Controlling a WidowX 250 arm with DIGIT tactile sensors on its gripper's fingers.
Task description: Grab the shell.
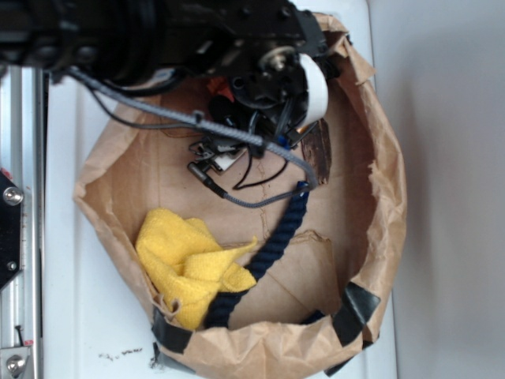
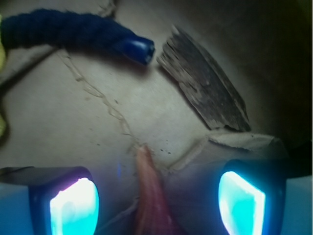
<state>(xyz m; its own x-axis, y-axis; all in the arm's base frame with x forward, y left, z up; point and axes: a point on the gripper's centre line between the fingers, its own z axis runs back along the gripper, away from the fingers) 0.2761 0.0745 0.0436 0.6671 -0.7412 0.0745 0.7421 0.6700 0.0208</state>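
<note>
Halfway there: the gripper (image 2: 156,198) is hanging wide open, holding nothing, its pads straddling the shell (image 2: 150,191) on the paper bag (image 2: 58,127); closing is left.

The arm (image 1: 150,35) enters from the upper left of the exterior view and extends rightward along the top edge of the frame. It is black, with a white cylindrical section (image 1: 316,87) at the wrist, upper centre. A grey braided cable (image 1: 181,118) runs along the underside of the arm from the left and hangs in a loop below the wrist. The gripper (image 1: 229,146) points down, just below and left of the wrist. In the wrist view the gripper (image 2: 159,203) occupies the bottom edge: one fingertip pad (image 2: 73,208) at lower left, the other (image 2: 242,203) at lower right, both lit cyan. The jaws stand wide apart.
</note>
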